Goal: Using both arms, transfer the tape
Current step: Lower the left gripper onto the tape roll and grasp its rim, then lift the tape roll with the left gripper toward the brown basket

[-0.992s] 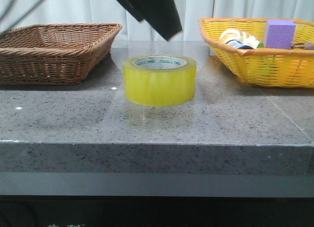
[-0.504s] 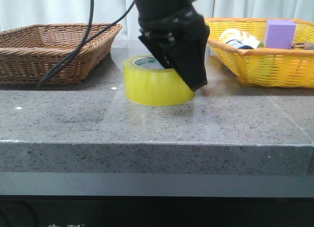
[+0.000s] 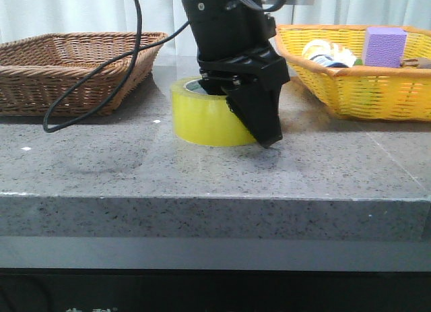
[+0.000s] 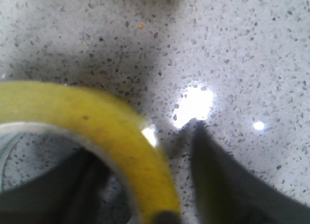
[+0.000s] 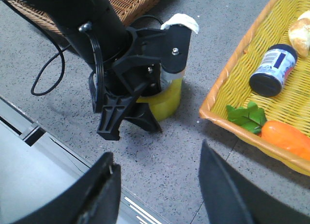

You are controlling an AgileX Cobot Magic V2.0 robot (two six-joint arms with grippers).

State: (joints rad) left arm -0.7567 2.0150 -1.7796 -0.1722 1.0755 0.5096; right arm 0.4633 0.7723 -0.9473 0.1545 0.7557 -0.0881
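The left arm point(image 3: 225, 29) reaches steeply down, and its gripper point(image 3: 236, 106) is about half open, one finger point(image 3: 259, 113) outside the roll's wall, the other inside the core. The right gripper point(image 5: 157, 185) hangs above the desk, fingers point(image 5: 99, 190) parted, holding nothing.

Count's easy: one yellow tape roll point(image 3: 205, 120), two baskets, a brown wicker basket point(image 3: 74, 69) and a yellow basket point(image 3: 363, 89), and one purple block point(image 3: 384, 46).

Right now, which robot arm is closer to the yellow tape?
Left. The left gripper straddles the tape's wall, one finger inside the core, one outside. The right gripper hangs well away above the table edge.
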